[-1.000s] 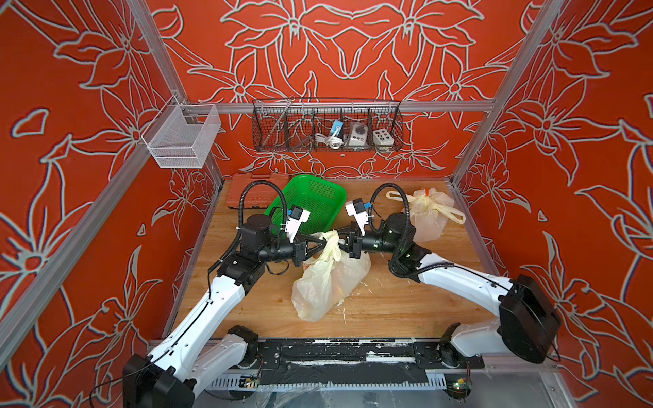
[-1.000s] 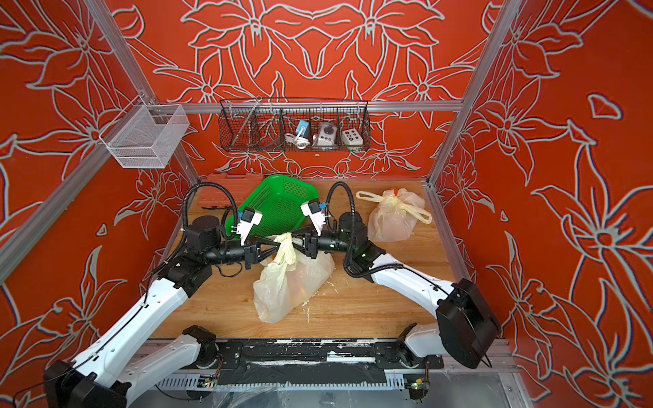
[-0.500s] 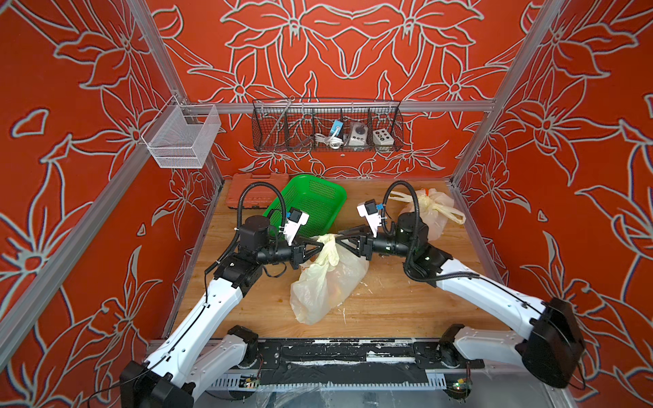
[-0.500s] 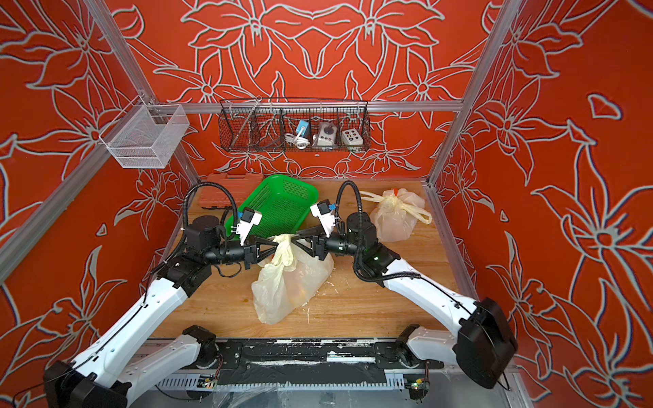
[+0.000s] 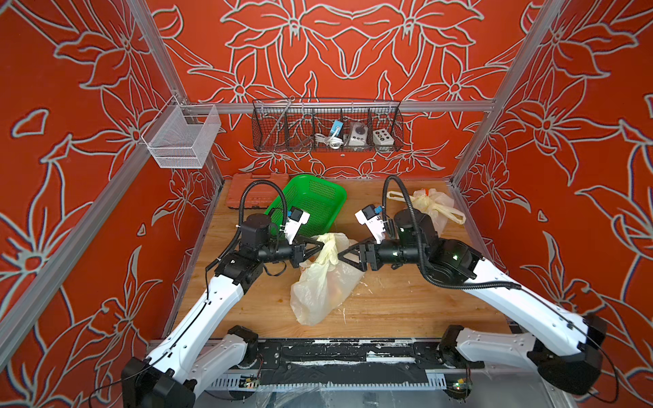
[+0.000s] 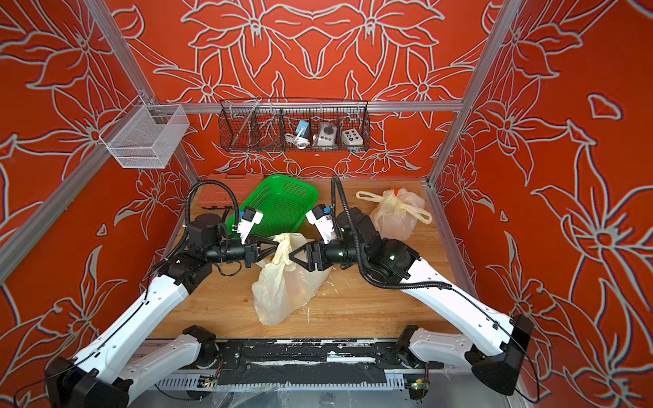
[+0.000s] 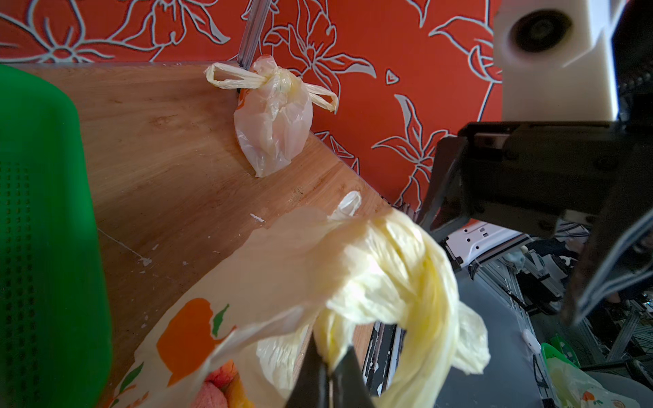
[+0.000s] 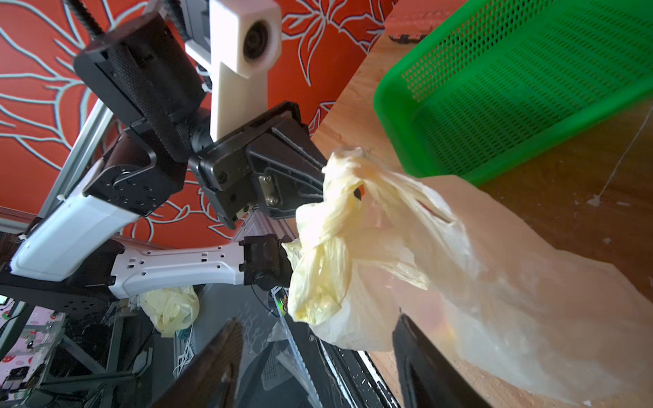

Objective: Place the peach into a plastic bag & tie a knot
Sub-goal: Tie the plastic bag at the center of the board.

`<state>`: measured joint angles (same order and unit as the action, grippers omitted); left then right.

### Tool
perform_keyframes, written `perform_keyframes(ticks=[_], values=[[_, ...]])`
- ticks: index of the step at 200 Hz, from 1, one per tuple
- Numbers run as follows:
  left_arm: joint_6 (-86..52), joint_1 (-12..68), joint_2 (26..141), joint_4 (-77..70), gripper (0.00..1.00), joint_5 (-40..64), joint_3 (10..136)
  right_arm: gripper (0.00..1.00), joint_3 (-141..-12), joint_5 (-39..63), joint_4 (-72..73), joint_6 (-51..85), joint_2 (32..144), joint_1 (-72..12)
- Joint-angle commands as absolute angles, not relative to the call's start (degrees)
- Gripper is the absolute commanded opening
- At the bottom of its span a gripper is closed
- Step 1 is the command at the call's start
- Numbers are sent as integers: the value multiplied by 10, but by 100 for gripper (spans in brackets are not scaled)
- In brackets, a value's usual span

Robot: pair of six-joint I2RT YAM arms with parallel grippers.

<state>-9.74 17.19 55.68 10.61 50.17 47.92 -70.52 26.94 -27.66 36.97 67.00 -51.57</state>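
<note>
The plastic bag [image 5: 321,289] lies on the counter [image 5: 388,303] just in front of the green basket [image 5: 318,197], with the peach [image 7: 215,390] inside and its handles twisted into a loose knot [image 8: 328,226]. Also in front of the basket, the left hand [image 5: 321,246] is clamped on one twisted handle, while the right hand [image 5: 343,255] faces it with jaws apart, holding nothing. The right hand should likely grip the free handle and pull steadily away, so the knot tightens without tearing the film.

A green basket [image 5: 314,197] lies just beside a flat red case [image 5: 258,196].
</note>
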Motion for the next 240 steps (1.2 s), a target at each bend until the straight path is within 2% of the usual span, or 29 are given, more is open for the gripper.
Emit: perform_keyframes(ticks=[1, 37, 69, 103, 122, 190, 224, 240], values=[[-88, 168, 562, 92, 0, 520, 494, 70, -724, 251, -313, 380, 694, -527], [-96, 168, 562, 76, 0, 526, 486, 66, -739, 267, -289, 389, 726, -529], [-93, 168, 563, 78, 0, 534, 488, 57, -739, 277, -261, 411, 738, -529], [-85, 168, 563, 95, 0, 536, 495, 20, -731, 284, -254, 421, 734, -523], [-61, 167, 557, 156, 0, 534, 520, 0, -720, 292, -277, 410, 713, -497], [-47, 132, 521, 285, 0, 576, 555, 0, -635, 331, -350, 356, 633, -369], [-57, 101, 531, 300, 0, 573, 547, 0, -612, 402, -332, 349, 623, -330], [-68, 86, 537, 302, 0, 551, 543, 0, -609, 365, -369, 328, 622, -312]])
